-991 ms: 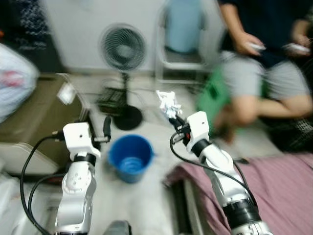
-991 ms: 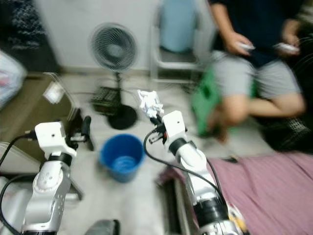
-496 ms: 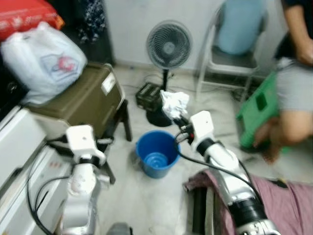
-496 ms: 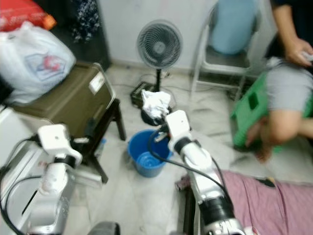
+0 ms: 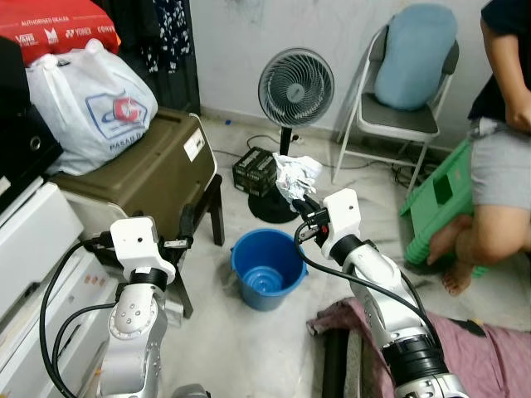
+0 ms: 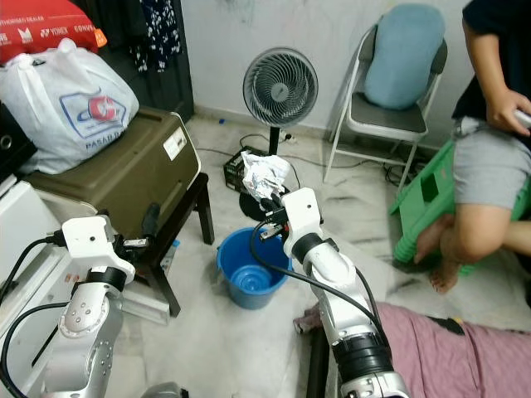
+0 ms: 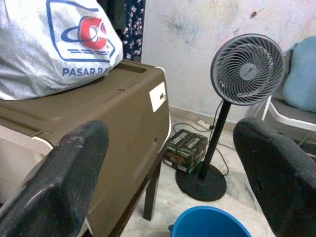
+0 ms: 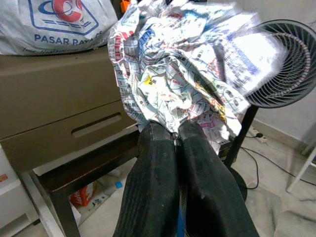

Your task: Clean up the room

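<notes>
Right pincer (image 5: 300, 201) clenched on crumpled newspaper (image 5: 295, 175)
It hung over the blue bucket's (image 5: 267, 268) rim; left pincer (image 5: 184, 224) was released.

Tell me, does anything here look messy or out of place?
Yes. The right end effector pinches a crumpled newspaper wad above the blue bucket, and a purple cloth lies rumpled over a piece of furniture at the right. The left end effector hangs open, holding nothing.
</notes>
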{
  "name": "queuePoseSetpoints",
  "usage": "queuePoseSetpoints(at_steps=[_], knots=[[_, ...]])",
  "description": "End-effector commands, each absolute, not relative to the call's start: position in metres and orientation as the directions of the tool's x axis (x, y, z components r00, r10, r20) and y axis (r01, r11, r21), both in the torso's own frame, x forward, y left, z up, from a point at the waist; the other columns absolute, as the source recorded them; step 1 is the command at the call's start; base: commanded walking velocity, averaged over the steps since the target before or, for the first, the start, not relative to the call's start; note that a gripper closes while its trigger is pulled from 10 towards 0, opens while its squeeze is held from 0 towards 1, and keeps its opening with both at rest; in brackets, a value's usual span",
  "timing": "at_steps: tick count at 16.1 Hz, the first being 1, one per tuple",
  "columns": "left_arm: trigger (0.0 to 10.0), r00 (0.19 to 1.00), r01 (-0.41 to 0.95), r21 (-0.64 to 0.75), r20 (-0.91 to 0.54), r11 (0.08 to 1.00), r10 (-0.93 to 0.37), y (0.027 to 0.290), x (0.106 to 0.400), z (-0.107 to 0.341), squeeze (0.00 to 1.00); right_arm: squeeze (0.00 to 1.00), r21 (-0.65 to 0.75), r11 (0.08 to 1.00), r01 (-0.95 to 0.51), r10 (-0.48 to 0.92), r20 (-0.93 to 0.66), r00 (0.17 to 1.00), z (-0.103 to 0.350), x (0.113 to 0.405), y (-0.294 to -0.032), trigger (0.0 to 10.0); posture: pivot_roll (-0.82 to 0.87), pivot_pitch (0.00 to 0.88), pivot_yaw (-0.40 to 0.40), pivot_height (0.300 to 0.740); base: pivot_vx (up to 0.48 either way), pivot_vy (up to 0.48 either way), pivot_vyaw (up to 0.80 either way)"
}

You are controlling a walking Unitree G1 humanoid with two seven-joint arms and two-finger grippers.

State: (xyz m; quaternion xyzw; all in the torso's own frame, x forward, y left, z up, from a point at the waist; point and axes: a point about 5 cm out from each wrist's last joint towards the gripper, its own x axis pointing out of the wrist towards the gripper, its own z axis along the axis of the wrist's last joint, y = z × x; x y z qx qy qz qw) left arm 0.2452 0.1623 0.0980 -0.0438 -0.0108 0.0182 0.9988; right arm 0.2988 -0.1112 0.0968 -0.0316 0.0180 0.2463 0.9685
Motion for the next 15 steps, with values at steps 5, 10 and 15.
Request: queuePoseSetpoints(at_steps=[5, 10, 15], knots=[[10.0, 0.998, -0.013, -0.096, 0.052, 0.995, 0.018, 0.1598, 0.2461, 0.105, 0.0, 0.0, -0.056, 0.876, -0.479, 0.478, -0.045, 0.877, 0.1007, 0.3026, -0.1121, 10.0, -0.05, 0.0, -0.061, 0.74, 0.456, 0.0, 0.0], [10.0, 0.998, -0.015, -0.095, 0.055, 0.995, 0.02, 0.1599, 0.2465, 0.1054, 0.0, 0.0, -0.056, 0.875, -0.481, 0.479, -0.045, 0.877, 0.1009, 0.3032, -0.1117, 10.0, -0.05, 0.0, -0.062, 0.74, 0.45, 0.0, 0.0], [10.0, 0.998, -0.045, -0.075, 0.047, 0.996, 0.048, 0.1618, 0.2478, 0.1047, 0.0, 0.0, -0.075, 0.865, -0.497, 0.495, -0.036, 0.868, 0.102, 0.3031, -0.1096, 10.0, -0.05, 0.0, -0.063, 0.74, 0.083, 0.0, 0.19]])
